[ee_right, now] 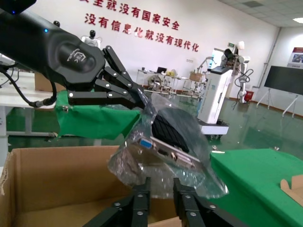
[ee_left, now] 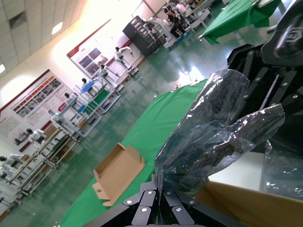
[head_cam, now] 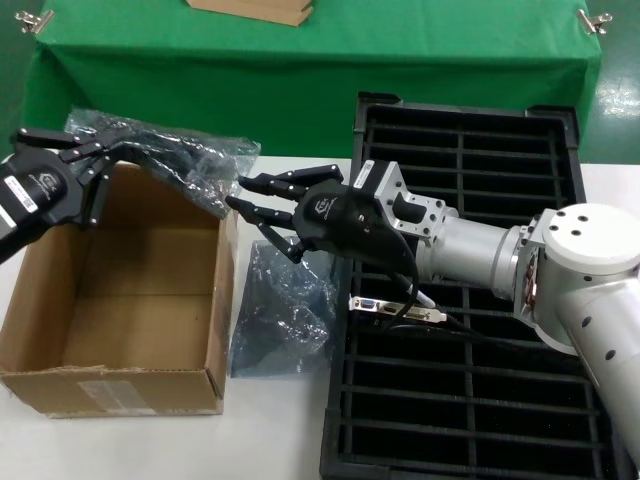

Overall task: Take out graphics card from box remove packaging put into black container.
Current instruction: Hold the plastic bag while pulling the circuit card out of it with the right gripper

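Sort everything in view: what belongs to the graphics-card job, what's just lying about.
Job: graphics card, inside the packaging held by the left gripper; box; black container; right gripper, closing beside it.
Lying about: loose bag between box and container; bare card on the container; flat cardboard on the green cloth.

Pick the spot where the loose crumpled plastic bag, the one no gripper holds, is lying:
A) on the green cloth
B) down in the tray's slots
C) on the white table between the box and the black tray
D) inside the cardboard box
C: the loose bag lies on the table between the box and the black tray, while the left gripper holds another bag above the box, with the closing right gripper beside it.
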### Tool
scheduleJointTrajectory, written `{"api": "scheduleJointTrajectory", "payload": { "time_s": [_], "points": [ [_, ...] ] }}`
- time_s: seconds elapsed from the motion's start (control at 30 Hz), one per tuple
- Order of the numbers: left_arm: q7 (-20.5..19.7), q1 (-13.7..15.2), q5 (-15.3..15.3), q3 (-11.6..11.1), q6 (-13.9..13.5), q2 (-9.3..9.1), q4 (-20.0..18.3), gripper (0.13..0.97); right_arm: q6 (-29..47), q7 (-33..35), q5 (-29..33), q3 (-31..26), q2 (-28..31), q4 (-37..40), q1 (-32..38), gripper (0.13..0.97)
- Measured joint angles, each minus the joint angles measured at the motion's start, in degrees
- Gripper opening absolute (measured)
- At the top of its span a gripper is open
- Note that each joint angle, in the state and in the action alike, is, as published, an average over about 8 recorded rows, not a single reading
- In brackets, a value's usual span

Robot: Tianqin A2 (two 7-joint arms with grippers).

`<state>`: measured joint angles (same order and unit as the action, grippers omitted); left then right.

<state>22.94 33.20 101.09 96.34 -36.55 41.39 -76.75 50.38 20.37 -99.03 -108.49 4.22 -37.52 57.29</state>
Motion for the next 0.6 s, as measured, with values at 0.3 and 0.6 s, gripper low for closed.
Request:
{"api": "scheduleJointTrajectory", "payload": {
  "time_s": [0.3, 0.6],
  "points": [
    [0.05, -0.04, 0.49, -0.23, -0.43, 0.03, -0.03, 0.139, 0.92, 4.18, -1.45, 1.39, -1.46, 6.31, 2.75, 0.187],
    [1.05, -0.71, 0.41, 0.75, -1.42, -0.58, -0.31, 0.139, 2.65, 9.46, -2.84, 3.35, -3.12, 14.82, 6.54, 0.144]
  ]
}}
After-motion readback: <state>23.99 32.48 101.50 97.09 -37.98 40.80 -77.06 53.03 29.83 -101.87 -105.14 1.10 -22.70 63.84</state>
